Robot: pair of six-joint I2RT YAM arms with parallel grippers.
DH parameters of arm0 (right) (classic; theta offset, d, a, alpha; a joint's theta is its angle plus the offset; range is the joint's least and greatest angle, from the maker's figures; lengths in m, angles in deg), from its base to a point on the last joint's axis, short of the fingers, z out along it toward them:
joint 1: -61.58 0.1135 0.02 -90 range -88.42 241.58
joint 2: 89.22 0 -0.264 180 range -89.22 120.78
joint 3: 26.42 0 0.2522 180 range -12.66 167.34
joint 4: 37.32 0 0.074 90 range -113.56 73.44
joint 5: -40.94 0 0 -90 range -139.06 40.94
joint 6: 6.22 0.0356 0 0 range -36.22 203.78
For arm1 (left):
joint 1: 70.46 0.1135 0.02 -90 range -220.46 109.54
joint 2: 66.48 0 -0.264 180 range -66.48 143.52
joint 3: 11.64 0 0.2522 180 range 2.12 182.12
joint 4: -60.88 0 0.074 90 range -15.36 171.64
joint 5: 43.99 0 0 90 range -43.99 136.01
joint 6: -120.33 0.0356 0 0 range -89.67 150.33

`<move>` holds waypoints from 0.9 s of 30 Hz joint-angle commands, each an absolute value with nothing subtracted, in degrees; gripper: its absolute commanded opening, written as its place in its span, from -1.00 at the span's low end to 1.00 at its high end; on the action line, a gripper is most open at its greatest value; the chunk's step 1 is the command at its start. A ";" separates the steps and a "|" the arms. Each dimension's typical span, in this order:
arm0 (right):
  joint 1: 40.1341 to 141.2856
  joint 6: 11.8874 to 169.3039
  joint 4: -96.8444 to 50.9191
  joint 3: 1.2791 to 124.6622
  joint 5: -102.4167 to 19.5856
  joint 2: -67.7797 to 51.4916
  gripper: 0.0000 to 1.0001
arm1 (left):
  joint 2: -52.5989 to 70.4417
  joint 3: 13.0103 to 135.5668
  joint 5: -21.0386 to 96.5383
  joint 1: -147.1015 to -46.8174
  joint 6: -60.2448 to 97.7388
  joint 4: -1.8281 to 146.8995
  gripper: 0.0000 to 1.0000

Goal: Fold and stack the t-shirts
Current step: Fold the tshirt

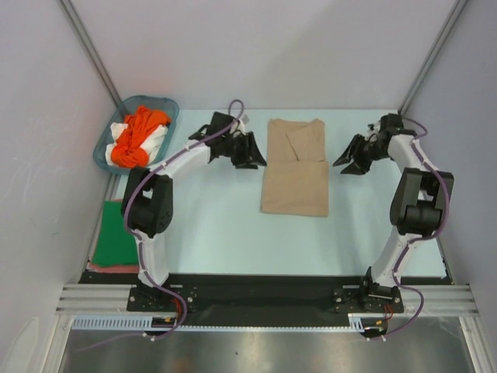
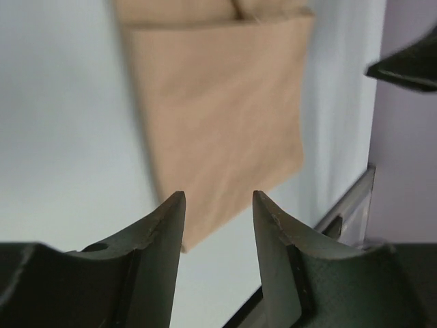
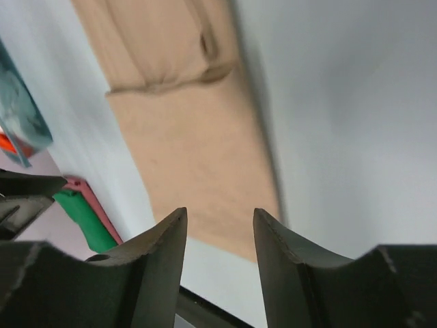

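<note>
A tan-beige t-shirt (image 1: pixel 295 167) lies flat in the middle of the table with its sleeves folded in. It also shows in the left wrist view (image 2: pixel 218 102) and the right wrist view (image 3: pixel 198 137). My left gripper (image 1: pixel 248 151) hovers just left of it, open and empty (image 2: pixel 218 205). My right gripper (image 1: pixel 349 159) hovers just right of it, open and empty (image 3: pixel 218 222). An orange shirt (image 1: pixel 138 134) and a white shirt (image 1: pixel 155 141) sit bunched in the teal basket (image 1: pixel 167 102). A folded dark green shirt (image 1: pixel 116 241) lies on a reddish one (image 1: pixel 109 266) at the near left.
The basket stands at the far left corner against the wall. The green and reddish stack lies at the table's left edge beside the left arm's base (image 1: pixel 151 291). Metal frame posts (image 1: pixel 89 47) rise at both far corners.
</note>
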State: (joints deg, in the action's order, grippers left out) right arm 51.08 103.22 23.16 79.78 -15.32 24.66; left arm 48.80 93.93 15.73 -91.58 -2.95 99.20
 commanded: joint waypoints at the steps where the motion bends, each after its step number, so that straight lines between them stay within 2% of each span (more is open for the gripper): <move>1: 55.86 104.60 14.11 67.87 -13.20 17.14 -0.03 | 43.56 88.45 9.03 -99.71 1.42 92.85 -0.01; 3: 56.13 108.11 8.12 63.56 -10.84 15.20 -0.07 | 44.95 87.12 5.77 -101.04 -1.74 85.94 -0.02; 4: 55.96 110.39 -0.97 59.19 -7.00 15.02 -0.12 | 45.74 86.59 3.67 -101.83 -3.15 83.37 -0.02; 6: 55.61 117.34 -8.84 56.95 -3.12 17.89 -0.30 | 49.34 86.76 1.28 -102.01 -7.01 76.79 -0.03; 10: 55.34 123.77 -20.88 59.14 2.09 27.11 -0.60 | 57.42 94.19 -0.48 -101.66 -9.31 74.90 -0.04; 15: 54.29 126.31 -28.55 64.32 6.74 36.36 -0.71 | 70.15 102.39 -1.45 -100.96 -14.57 64.66 -0.04; 20: 51.13 130.71 -35.16 65.73 9.30 42.25 -0.72 | 76.07 102.67 1.19 -96.92 -21.26 58.47 -0.08; 23: 49.37 130.36 -33.58 66.53 10.09 42.61 -0.69 | 76.69 103.80 1.36 -94.81 -16.19 66.59 -0.10; 26: 48.14 126.69 -27.63 67.05 9.40 38.58 -0.53 | 71.28 103.73 1.63 -93.66 -9.85 73.56 -0.06; 27: 47.96 124.76 -18.99 67.92 7.56 35.96 -0.49 | 69.24 102.24 1.45 -93.66 -8.88 74.19 -0.02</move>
